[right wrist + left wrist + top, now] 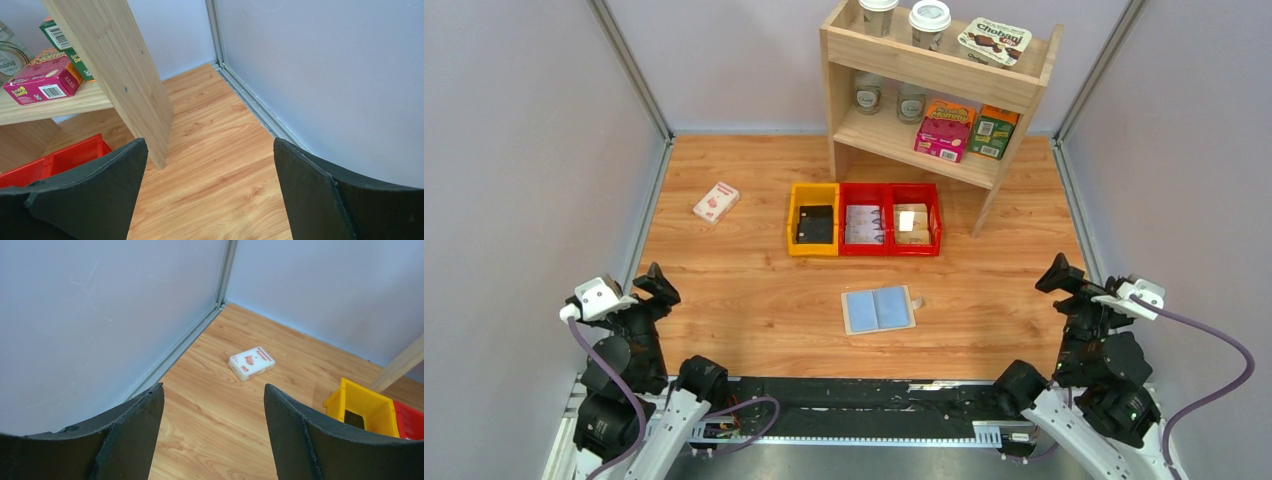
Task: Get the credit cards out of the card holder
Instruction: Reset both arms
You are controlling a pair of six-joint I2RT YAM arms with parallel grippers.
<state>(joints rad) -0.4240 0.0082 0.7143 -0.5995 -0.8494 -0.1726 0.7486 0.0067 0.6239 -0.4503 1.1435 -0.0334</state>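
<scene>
The card holder [879, 309] lies open and flat on the wooden table near the front middle, blue-grey lining up, with its snap tab on the right. I cannot make out any cards in its pockets. Silver-grey credit cards [864, 225] lie in the middle red bin. My left gripper [656, 285] is open and empty at the front left, far from the card holder; in the left wrist view [214, 405] bare table shows between its fingers. My right gripper [1059, 273] is open and empty at the front right, and the right wrist view [210, 165] shows the same.
A yellow bin [796, 230] holds black blocks, and the right red bin [936, 222] holds tan blocks. A wooden shelf [894, 135] with boxes and cups stands at the back. A white-and-red small box [716, 202] lies at the back left, also in the left wrist view [251, 362].
</scene>
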